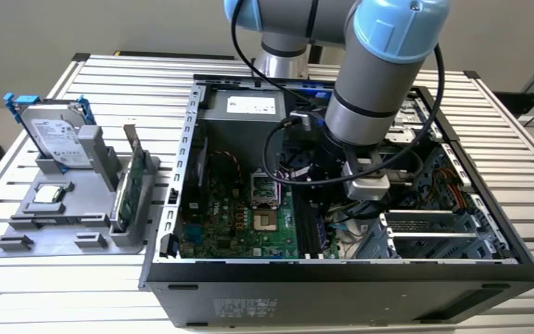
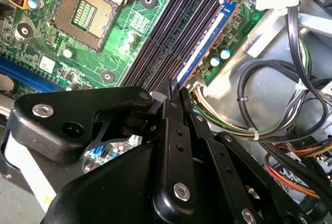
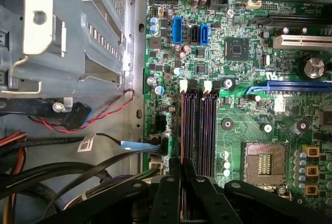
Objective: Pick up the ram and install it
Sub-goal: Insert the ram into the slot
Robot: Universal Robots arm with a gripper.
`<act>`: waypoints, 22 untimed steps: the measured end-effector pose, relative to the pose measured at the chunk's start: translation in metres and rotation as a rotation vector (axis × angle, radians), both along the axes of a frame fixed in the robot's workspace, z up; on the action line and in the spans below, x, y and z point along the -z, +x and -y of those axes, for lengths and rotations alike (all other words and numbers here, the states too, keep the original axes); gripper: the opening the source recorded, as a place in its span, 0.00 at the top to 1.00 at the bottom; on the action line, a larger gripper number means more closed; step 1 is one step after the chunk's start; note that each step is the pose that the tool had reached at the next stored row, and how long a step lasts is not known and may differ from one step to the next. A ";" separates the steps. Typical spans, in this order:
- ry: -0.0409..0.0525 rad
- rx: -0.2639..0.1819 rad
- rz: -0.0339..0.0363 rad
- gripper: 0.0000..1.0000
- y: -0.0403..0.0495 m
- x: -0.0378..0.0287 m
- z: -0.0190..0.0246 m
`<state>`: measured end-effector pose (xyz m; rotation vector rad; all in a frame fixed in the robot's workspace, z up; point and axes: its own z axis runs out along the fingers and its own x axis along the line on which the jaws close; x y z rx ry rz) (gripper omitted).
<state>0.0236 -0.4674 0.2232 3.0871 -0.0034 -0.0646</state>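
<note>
The ram [image 2: 205, 47] is a thin blue stick standing edge-up in the outermost of the black memory slots [image 2: 171, 32] on the green motherboard. In the first wrist view I see it edge-on as a thin line [image 3: 182, 130] in the slot nearest the case wall. My gripper [image 2: 177, 90] [image 3: 182, 166] is at the stick's middle. Its black fingertips [image 2: 170, 86] are drawn close together on either side of the stick's top edge. In the exterior view the arm [image 1: 369, 104] reaches down into the open computer case [image 1: 341, 278].
Bundled cables [image 2: 270, 94] lie beside the slots. The CPU socket [image 3: 264, 162] sits on the slots' other side, and a metal drive cage [image 3: 62, 27] stands near. Outside the case, a grey holder [image 1: 72, 209] carries a silver hard drive [image 1: 60, 136] and an upright green card [image 1: 135, 188].
</note>
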 end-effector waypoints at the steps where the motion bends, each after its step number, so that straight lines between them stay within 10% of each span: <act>1: -0.0001 0.000 0.0000 1.00 -0.0002 0.0001 -0.0003; 22: -0.0003 0.001 -0.0001 1.00 -0.0020 0.0078 -0.0009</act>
